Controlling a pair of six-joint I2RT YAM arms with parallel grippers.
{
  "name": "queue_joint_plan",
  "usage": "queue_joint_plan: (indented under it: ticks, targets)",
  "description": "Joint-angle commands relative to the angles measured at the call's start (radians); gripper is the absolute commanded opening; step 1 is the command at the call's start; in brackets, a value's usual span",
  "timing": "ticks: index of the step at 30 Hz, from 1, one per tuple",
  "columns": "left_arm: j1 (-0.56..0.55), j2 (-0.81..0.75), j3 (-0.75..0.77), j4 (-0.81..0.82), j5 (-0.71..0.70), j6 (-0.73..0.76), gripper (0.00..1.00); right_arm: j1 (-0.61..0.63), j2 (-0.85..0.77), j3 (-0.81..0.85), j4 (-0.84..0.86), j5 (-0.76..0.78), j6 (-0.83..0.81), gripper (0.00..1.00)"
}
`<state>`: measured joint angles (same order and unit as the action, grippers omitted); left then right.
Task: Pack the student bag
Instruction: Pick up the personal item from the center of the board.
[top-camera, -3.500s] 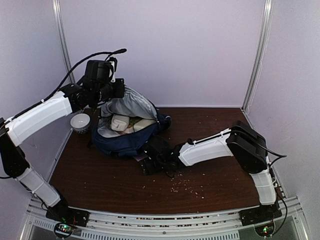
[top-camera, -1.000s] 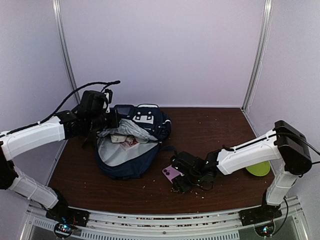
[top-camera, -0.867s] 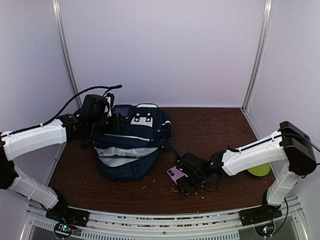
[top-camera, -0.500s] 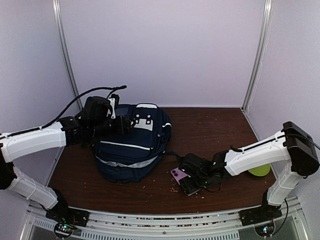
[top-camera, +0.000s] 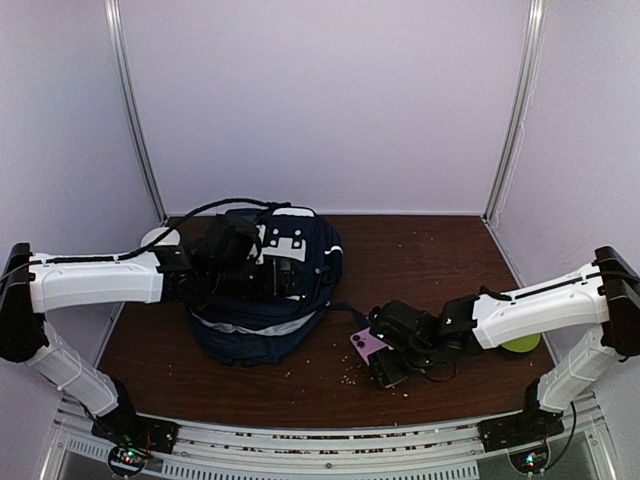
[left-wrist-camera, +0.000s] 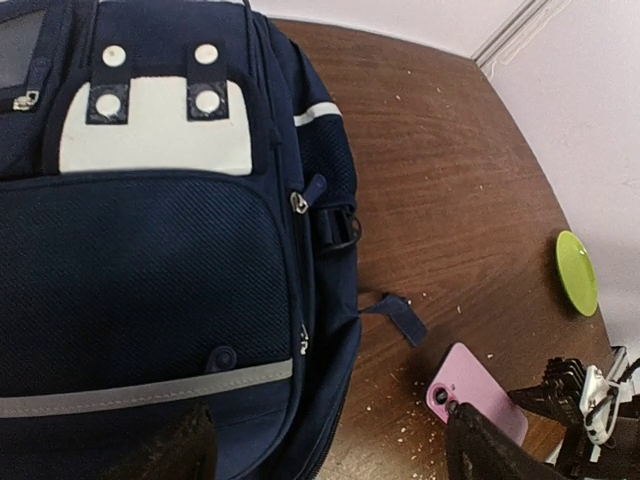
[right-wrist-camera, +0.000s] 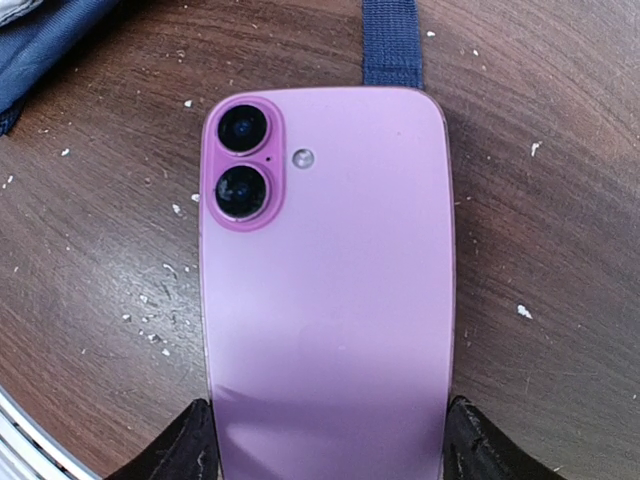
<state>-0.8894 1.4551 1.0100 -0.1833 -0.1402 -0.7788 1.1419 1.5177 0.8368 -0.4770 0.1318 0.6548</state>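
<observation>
Two changes since a second back: flap dropped shut on student bag (top-camera: 250, 312), left gripper (left-wrist-camera: 330, 455) sprung wide, hovering empty over navy front. Clamped across pink phone (right-wrist-camera: 325, 270): right gripper (right-wrist-camera: 328, 442), just above table (top-camera: 430, 250). Lying left, white patch (left-wrist-camera: 155, 125) toward back wall (top-camera: 330, 100), long axis near-to-far.

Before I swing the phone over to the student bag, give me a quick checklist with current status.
1. Right tool gripping pink phone: ok, fingers against both long edges.
2. Phone lifted off table: ok, held just above it.
3. Student bag mouth open: not ok, flap down, only a strip of grey lining shows.
4. Left tool empty: ok, open above the bag's front.
5. Loose strap clear of phone: not ok, its end lies at the phone's camera end.
</observation>
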Motion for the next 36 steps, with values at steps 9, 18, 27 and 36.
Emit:
queue_joint_plan:
  ticks: [9,18,27,36]
  targets:
    - [-0.012,0.114,0.015,0.207,0.32,-0.142,0.79,0.03,-0.127,-0.037,0.051,0.065,-0.005,0.47]
    - [-0.043,0.211,0.045,0.306,0.47,-0.223,0.79,0.04,-0.224,-0.06,0.077,0.087,-0.023,0.47]
    - [-0.066,0.31,0.092,0.378,0.574,-0.27,0.78,0.042,-0.252,-0.036,0.072,0.115,-0.044,0.47]
    - [-0.066,0.37,0.111,0.43,0.63,-0.302,0.74,0.043,-0.251,-0.016,0.083,0.12,-0.062,0.47]
